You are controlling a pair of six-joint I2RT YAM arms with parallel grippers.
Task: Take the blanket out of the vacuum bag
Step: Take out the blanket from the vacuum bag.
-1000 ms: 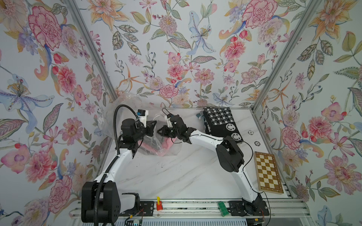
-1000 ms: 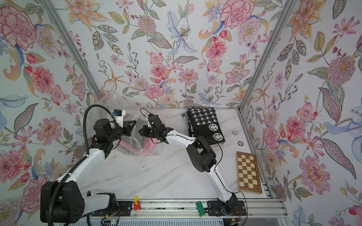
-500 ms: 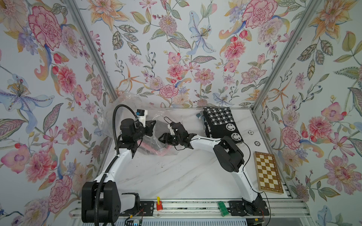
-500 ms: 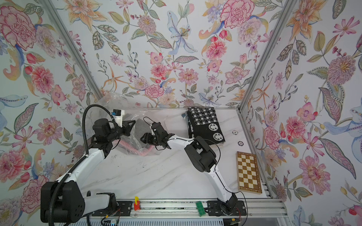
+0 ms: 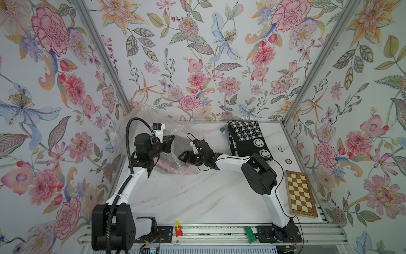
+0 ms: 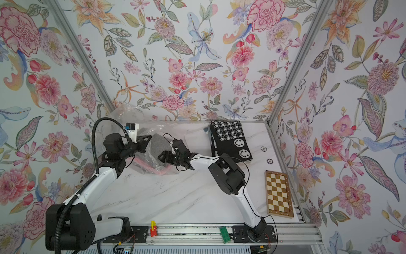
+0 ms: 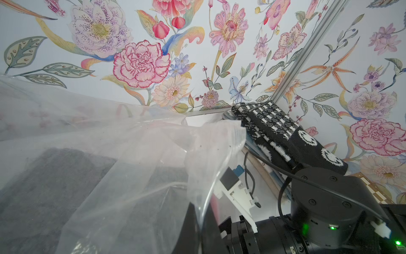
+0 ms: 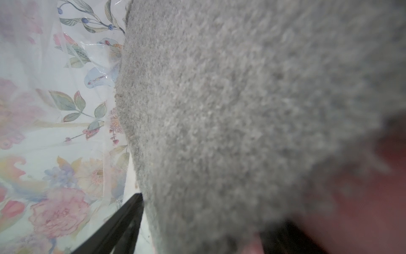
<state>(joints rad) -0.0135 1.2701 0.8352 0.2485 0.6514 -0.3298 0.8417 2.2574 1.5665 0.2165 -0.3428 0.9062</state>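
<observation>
1. The vacuum bag [image 5: 131, 116] lies crumpled at the far left of the marble table [image 5: 197, 198]. Its clear film rises against the left wall.
2. The left gripper [image 5: 172, 138] is closed tight on the film at the bag's mouth. In the left wrist view the zip-edged lip [image 7: 232, 140] stands up from the pinch.
3. The grey blanket [image 5: 181, 143] is inside the bag, just right of the left gripper. Pink fabric [image 5: 163, 166] shows through the plastic on its near side.
4. The right gripper [image 5: 183, 157] reaches in from the right at the bag's mouth with its jaws spread wide. In the right wrist view the grey blanket [image 8: 219, 110] fills the space between them. They do not grip it.
5. A folded black-and-white blanket [image 5: 246, 138] with smiley faces lies outside the bag at the far right.
6. Two small round discs [image 5: 281, 148] sit just right of that blanket.
7. A chessboard [image 5: 301, 193] lies along the right edge, nearer than the discs.
</observation>
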